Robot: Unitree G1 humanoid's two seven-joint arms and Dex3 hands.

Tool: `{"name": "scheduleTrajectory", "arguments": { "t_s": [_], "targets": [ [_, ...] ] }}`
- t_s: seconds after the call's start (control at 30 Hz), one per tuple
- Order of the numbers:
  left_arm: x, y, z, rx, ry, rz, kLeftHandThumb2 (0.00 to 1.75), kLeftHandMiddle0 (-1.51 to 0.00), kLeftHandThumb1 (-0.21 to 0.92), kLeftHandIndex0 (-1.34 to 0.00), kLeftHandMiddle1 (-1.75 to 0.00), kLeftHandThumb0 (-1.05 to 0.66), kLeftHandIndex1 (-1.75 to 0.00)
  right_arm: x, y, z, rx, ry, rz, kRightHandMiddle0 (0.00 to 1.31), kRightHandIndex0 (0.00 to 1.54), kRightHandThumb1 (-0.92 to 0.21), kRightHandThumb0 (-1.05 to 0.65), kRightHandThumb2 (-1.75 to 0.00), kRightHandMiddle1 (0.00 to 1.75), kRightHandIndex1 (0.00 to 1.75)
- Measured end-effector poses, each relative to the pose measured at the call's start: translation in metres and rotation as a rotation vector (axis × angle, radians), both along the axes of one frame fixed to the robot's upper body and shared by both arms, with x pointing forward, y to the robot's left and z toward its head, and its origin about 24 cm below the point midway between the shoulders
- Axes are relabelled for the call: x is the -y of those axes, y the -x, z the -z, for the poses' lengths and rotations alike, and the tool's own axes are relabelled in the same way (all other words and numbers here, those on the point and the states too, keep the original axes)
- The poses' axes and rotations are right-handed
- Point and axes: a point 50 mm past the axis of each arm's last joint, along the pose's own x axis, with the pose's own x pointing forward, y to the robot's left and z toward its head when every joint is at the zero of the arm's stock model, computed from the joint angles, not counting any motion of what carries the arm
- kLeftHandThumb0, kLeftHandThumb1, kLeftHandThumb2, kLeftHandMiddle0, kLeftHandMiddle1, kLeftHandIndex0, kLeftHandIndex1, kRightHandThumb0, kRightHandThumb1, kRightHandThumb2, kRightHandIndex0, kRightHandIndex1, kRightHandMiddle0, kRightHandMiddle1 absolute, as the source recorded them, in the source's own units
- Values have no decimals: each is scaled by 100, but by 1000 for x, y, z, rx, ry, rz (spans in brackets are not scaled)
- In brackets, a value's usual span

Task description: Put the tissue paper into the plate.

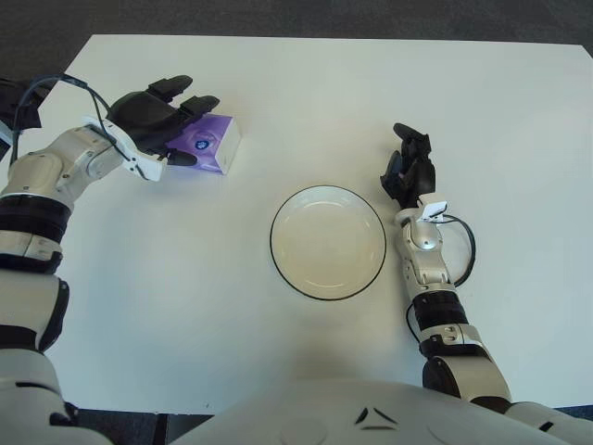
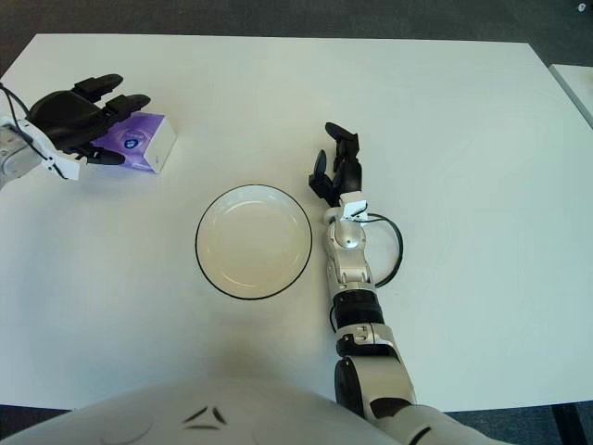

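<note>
My left hand is on the tissue paper, a small purple pack with a white end face, sitting on the white table at far left, well apart from the plate. Dark fingers are draped over the top and near side of the pack, with one showing against the near face. It looks like a closing wrap, but I can't tell whether it's actually clamped or just laid over it; the pack still looks flat on the table

Right hand shows just right of the plate, fingers loosely curled, holding nothing, idle

Handling, my read: the pack should be very light and soft, a film wrap over folded paper. It'll squash under pressure and the film is probably slick, so a pinch on the top skin would likely slide or just pull the wrapper. Better to span its short width, fingers on the far long side and thumb on the near one, squeezing the bulk of the stack. Moderate force only; nothing fragile here, worst case it deforms

The light weight means it could skate across the table if I nudge it before closing. The plate is shallow with a dark rim and empty, an easy target. I'd release low over the middle so the pack doesn't bounce out
</note>
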Motion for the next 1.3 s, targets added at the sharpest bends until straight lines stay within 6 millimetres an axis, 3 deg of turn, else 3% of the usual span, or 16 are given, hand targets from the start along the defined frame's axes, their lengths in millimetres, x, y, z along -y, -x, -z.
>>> {"name": "scheduleTrajectory", "arguments": {
  "t_s": [0.57, 1.3],
  "targets": [
    [6, -3, -2, -196, -62, -35, 31, 0, 92, 0, 0, -105, -22, 0, 0, 0, -1, -1, 2, 0, 49, -92, -56, -85, 91, 1],
    [18, -6, -7, -194, -158, 9, 39, 0, 92, 0, 0, -105, -22, 0, 0, 0, -1, -8, 14, 0, 48, -92, -56, -86, 89, 0]
  ]
}}
